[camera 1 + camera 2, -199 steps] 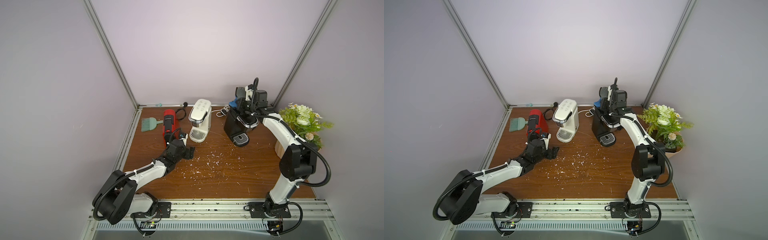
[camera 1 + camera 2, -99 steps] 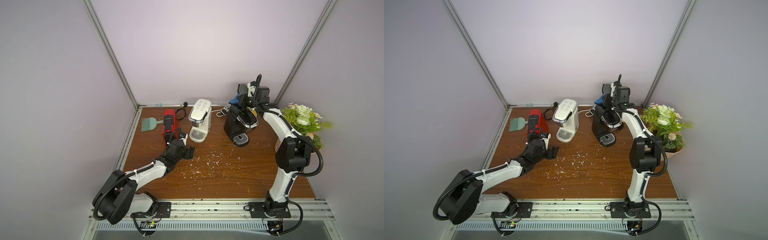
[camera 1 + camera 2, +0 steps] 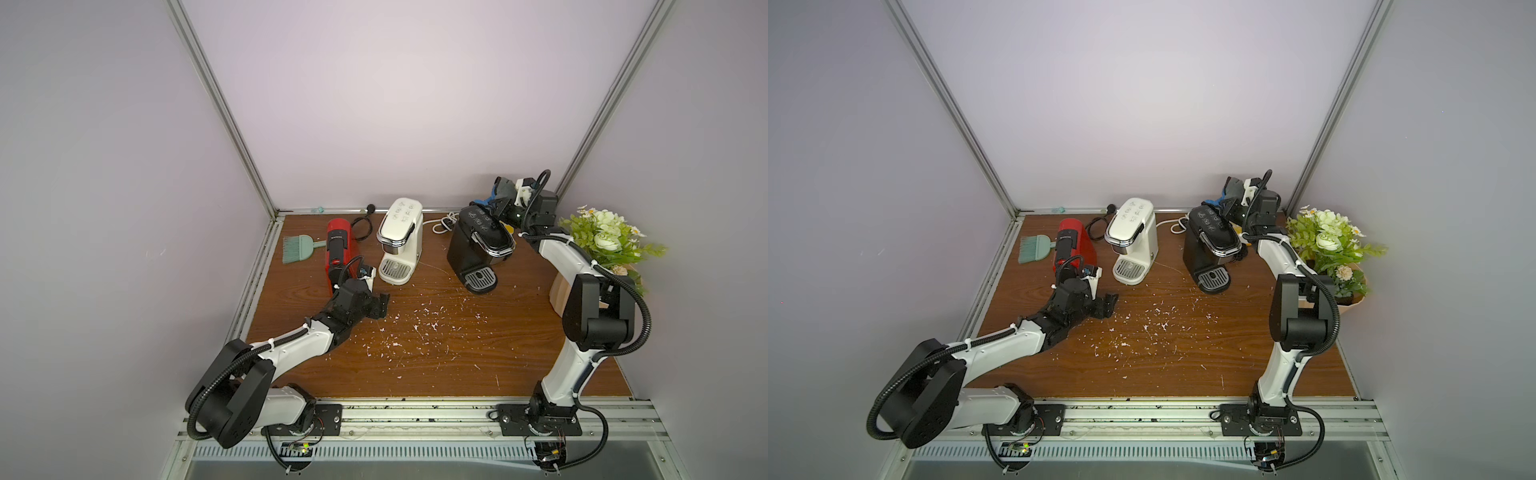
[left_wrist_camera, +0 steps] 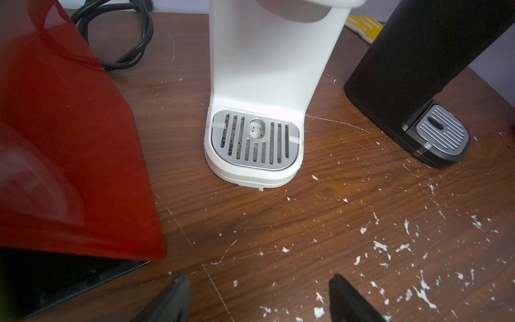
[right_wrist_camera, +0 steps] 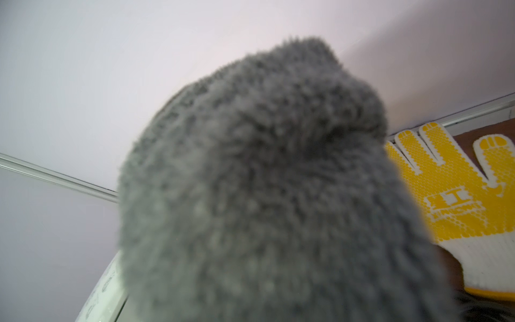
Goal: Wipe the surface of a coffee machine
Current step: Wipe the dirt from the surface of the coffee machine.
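Nearest me, white flecks (image 3: 419,328) litter the middle of the bench (image 3: 498,365). Just past them, at my 10 o'clock, my left pincer (image 3: 380,305) sits low over the wood, spread and holding nothing. In its wrist view the dark fingertips (image 4: 172,301) stand apart with bare wood between them. The white coffee machine (image 3: 401,237) has its drip tray just beyond that pincer at 1 o'clock, and the red coffee machine (image 3: 340,245) stands close at its 11 o'clock.

Further back, at my 1 o'clock, the black coffee machine (image 3: 478,241) stands upright on the bench with its drip tray facing me. In both top views its sloping top runs from 11 o'clock at the rear to 5 o'clock at the front lip.

Farthest of all, my right pincer (image 3: 498,199) is raised at the rear end of that top, pressed together on a bunched grey cloth (image 5: 278,195) that fills its wrist view. From this pincer the button panel lies toward 7 o'clock and a little below. I cannot tell whether the cloth touches the casing.

I judge the black machine to be the one I am wiping. The right arm is plainly the nearer, since the left is well apart with the white machine between. A stroke would need to come down and draw toward 5 o'clock along the top's length. A yellow glove (image 5: 459,195) lies flat on the bench behind the machine, near enough for the cloth to snag it.
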Tool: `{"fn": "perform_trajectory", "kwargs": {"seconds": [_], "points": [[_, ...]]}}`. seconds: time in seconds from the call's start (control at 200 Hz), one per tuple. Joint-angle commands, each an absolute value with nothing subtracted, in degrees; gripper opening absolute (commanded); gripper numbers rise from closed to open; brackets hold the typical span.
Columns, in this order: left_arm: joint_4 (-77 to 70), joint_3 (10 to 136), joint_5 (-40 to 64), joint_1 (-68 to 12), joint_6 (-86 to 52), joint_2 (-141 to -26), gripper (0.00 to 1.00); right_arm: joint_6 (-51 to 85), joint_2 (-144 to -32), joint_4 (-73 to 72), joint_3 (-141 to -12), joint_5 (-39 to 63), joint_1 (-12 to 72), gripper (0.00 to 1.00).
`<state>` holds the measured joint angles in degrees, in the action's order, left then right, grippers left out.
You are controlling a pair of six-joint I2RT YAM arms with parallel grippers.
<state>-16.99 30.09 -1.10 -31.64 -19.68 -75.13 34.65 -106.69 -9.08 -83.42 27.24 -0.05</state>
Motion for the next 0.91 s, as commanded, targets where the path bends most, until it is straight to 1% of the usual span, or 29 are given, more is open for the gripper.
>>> {"fn": "perform_trajectory", "kwargs": {"seconds": [0.0,0.2,0.39,0.535,0.63,0.766,0.901], "points": [[-18.0,31.0,-0.9,-32.3,-20.0,-75.6,0.79,36.1,-109.0,-7.2,-78.4,32.5,1.4,0.18],[-17.6,31.3,-2.1,-32.3,-19.5,-76.1,0.8,40.8,-109.7,-14.1,-75.1,37.2,-1.8,0.18],[-17.3,31.4,-2.3,-32.3,-19.4,-76.3,0.8,44.0,-106.7,-18.7,-71.3,44.1,-1.5,0.19],[-17.3,31.5,-2.3,-32.4,-19.2,-76.5,0.79,43.3,-103.6,-20.5,-64.7,42.9,-1.6,0.19],[-17.2,31.7,-2.5,-32.4,-19.2,-76.9,0.79,42.8,-105.5,-21.2,-63.0,43.0,-1.5,0.19],[-17.3,31.6,-2.0,-32.4,-19.2,-77.0,0.79,44.5,-107.5,-26.0,-60.3,42.3,-1.5,0.19],[-17.1,31.7,-3.1,-32.4,-18.8,-77.1,0.79,45.9,-108.5,-28.9,-58.3,41.5,0.4,0.19]]}}
